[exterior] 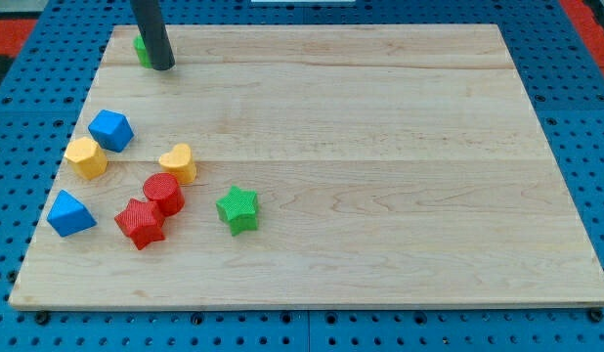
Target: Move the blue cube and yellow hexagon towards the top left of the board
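The blue cube (111, 129) sits near the board's left edge, touching the yellow hexagon (86, 156) just below and left of it. My tip (162, 66) rests on the board near the top left corner, well above both blocks. A green block (142, 48) is mostly hidden behind the rod at its left side.
A yellow heart (178, 162), a red cylinder (163, 192) and a red star (140, 223) cluster right of and below the hexagon. A blue triangle (69, 214) lies at the lower left. A green star (237, 209) lies further right. The wooden board (380, 147) sits on blue pegboard.
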Controlling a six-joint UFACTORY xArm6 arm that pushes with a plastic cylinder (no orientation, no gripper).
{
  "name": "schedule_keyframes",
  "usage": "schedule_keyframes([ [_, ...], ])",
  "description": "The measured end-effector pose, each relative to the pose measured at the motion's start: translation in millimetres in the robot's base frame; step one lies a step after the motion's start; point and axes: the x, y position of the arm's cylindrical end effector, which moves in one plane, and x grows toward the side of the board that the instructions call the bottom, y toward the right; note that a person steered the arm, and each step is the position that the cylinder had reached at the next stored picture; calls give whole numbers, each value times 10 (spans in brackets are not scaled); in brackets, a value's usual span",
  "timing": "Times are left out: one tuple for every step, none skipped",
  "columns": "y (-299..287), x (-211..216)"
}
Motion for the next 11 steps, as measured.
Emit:
schedule_keyframes([
  [257, 149],
  [345, 485],
  [1361, 515],
  [2237, 770],
  [2601, 1248],
  [2602, 1979],
  [2514, 2378],
  [1727, 2859],
  [793, 3222],
  [-374, 3194],
  [-658, 2646],
])
